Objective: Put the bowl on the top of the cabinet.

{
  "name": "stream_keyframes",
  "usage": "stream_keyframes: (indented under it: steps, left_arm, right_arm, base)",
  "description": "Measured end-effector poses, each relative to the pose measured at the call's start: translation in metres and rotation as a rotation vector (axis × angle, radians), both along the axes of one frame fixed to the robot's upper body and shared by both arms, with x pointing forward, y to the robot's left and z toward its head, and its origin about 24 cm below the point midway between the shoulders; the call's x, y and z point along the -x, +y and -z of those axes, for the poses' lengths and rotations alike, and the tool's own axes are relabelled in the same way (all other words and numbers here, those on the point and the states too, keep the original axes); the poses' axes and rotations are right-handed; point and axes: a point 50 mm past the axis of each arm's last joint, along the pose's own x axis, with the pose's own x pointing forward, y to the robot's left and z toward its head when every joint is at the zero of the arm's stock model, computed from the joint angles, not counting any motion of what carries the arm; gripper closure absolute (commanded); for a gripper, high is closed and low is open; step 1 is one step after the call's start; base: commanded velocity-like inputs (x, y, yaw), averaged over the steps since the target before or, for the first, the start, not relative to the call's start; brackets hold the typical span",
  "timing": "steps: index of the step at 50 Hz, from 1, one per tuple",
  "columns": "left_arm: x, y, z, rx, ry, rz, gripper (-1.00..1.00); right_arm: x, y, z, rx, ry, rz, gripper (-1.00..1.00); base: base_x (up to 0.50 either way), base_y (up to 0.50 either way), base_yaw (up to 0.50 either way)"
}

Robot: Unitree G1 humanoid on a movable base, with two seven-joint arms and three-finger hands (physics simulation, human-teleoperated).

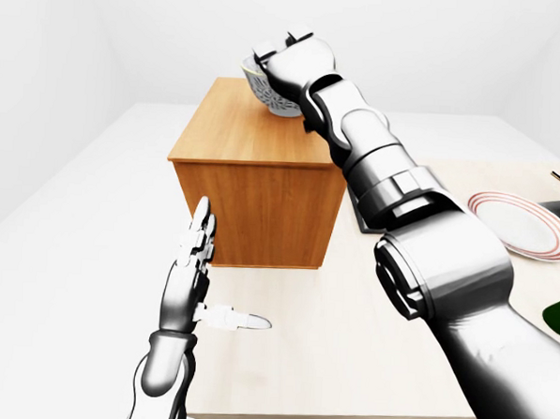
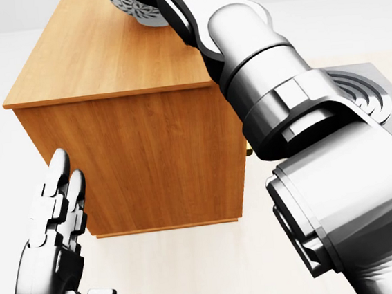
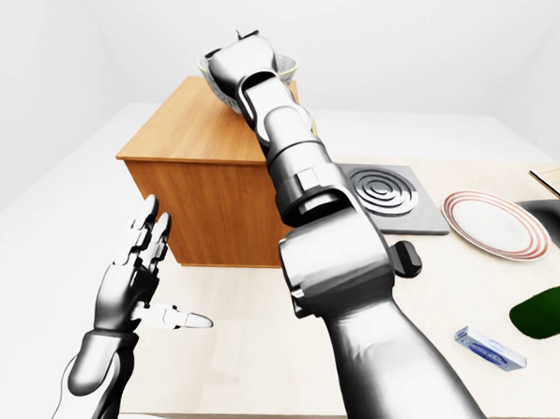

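A patterned bowl (image 1: 270, 94) sits at the far edge of the wooden cabinet's top (image 1: 238, 123), near the top of the left-eye view. My right hand (image 1: 286, 55) is closed over the bowl's rim, and my right arm hides much of the bowl. In the head view only the bowl's lower part (image 2: 133, 3) shows at the top edge. My left hand (image 1: 216, 272) is open and empty, fingers upright and thumb out. It is held low in front of the cabinet's near face without touching it.
The cabinet stands on a light table (image 1: 348, 344). To its right are a grey burner plate (image 3: 389, 192), a red-rimmed white plate (image 3: 493, 225), a green object (image 3: 547, 313) and a small blue-and-white pack (image 3: 489, 347). The table's near edge runs along the bottom.
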Motion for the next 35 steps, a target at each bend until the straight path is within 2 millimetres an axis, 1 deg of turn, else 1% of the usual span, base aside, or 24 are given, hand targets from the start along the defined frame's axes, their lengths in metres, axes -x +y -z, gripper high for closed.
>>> stream_keyframes:
  steps: [6, 14, 19, 27, 35]
  left_arm:
    - [0.0, 0.0, 0.0, 0.0, 0.0, -0.001, -1.0]
    - [-0.001, 0.0, 0.0, 0.0, -0.001, -0.002, -1.0]
    - [-0.001, 0.0, 0.0, 0.001, -0.002, -0.003, -1.0]
    - [-0.001, 0.0, 0.0, 0.001, 0.001, -0.004, -1.0]
    - [-0.001, 0.0, 0.0, 0.0, 0.0, -0.004, -1.0]
  right_arm:
    - [0.001, 0.0, -0.006, 0.006, -0.031, -0.003, -1.0]
    - [0.001, -0.003, -0.013, 0.002, -0.027, 0.009, -1.0]
    - [0.002, -0.008, -0.024, -0.003, -0.03, 0.029, -1.0]
    - [0.006, -0.028, -0.059, -0.019, -0.067, 0.087, -1.0]
    - [0.016, -0.059, -0.103, -0.044, -0.129, 0.173, -1.0]
  base:
    - [0.0, 0.0, 0.0]
    - [0.0, 0.0, 0.0]
    - [0.0, 0.0, 0.0]
    - [0.0, 0.0, 0.0]
    - [0.0, 0.0, 0.0]
